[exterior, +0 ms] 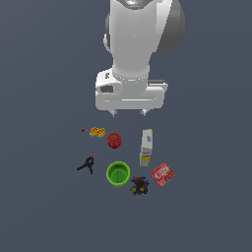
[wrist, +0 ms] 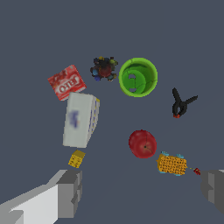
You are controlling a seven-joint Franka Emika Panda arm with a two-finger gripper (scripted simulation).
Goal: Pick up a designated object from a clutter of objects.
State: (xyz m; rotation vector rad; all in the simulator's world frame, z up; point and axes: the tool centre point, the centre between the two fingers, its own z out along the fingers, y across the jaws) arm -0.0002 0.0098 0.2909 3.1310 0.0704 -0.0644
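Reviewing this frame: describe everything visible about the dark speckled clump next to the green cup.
The dark clump is small, lumpy and brown-black, dotted with tiny red, blue and green specks; its material is unclear. It lies on the grey floor, smaller than the green cup and right beside it, possibly touching its rim. The red flat box lies apart on its other side. The tool hangs well away, not holding it.

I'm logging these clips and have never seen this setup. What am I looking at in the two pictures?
These are simulator renders. The white bulk is a robot arm; its pincer hangs open above the floor, holding nothing. One picture looks on from outside, the other from a camera on the wrist, with the pincer's fingers at its edge. Scattered below: a green cup, red flat box, yellow-white box, red round piece, black clamp, orange lump, and the dark speckled clump to fetch, beside the cup.
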